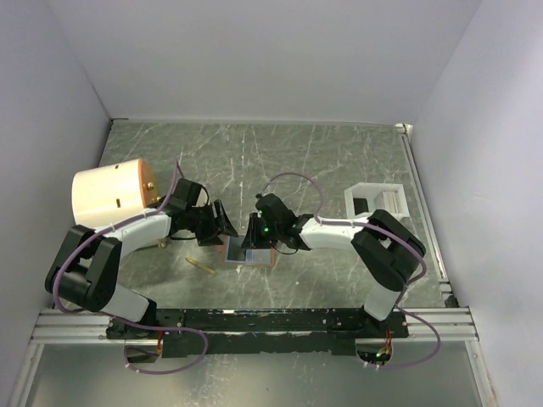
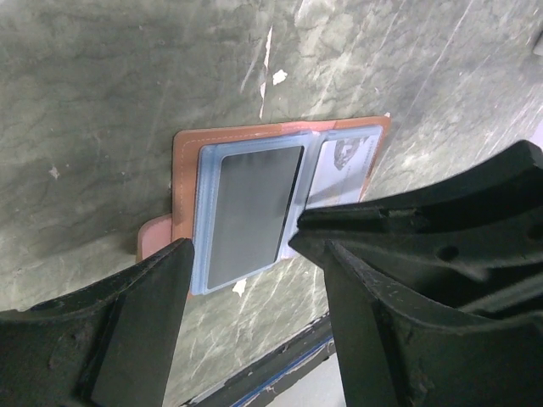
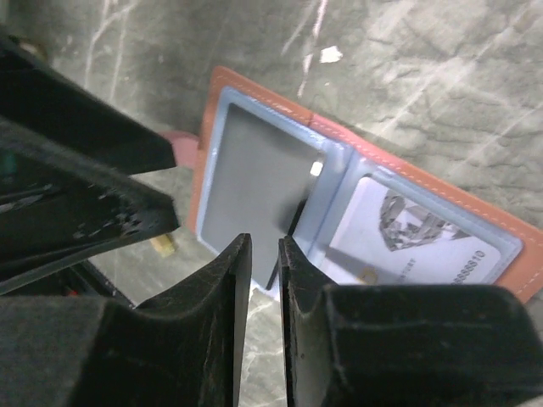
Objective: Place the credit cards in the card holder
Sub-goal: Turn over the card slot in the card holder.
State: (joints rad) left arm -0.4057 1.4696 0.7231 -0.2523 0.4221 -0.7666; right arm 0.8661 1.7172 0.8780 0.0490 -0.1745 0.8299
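The card holder (image 2: 182, 170) lay open on the surface (image 2: 102, 102), with my left tool (image 2: 254, 254) gaping empty above it. My right tool (image 3: 265, 246) was nearly shut at the grey card (image 2: 250, 212)'s edge, its grip unclear, and withdrawing might have dragged it out.

— Where is the card holder (image 1: 249, 257) lying?
— Open on the desk (image 1: 254, 153), with the left hand (image 1: 226, 231) and the right hand (image 1: 253, 240) hovering over it. A card (image 3: 416, 237) is sitting in its right-side pocket.
— And around it?
— A cylinder (image 1: 106, 199) is lying far left, and a tray (image 1: 377, 202) far right.
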